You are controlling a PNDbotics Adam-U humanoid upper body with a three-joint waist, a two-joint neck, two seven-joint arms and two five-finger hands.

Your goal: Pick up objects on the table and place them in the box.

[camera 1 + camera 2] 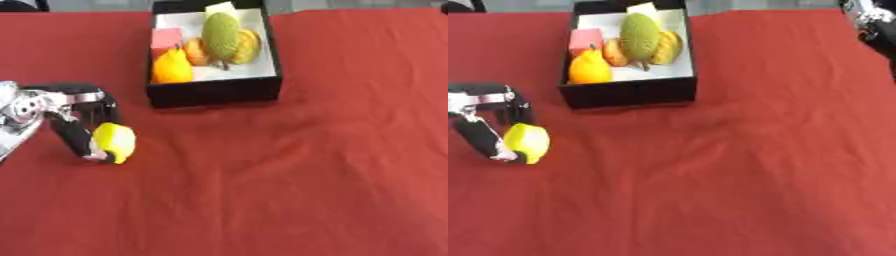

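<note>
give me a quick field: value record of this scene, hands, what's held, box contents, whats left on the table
left hand: at the table's left side, fingers curled round the yellow fruit
yellow fruit: held low, at the red cloth; whether it touches cannot be told
right hand: part of it shows only in the right eye view's upper right corner, fingers not readable
box: black, white inside, at the far centre
box contents: green oval fruit, orange fruit, pink block, other yellowish pieces
loose on the cloth: nothing else visible
</note>
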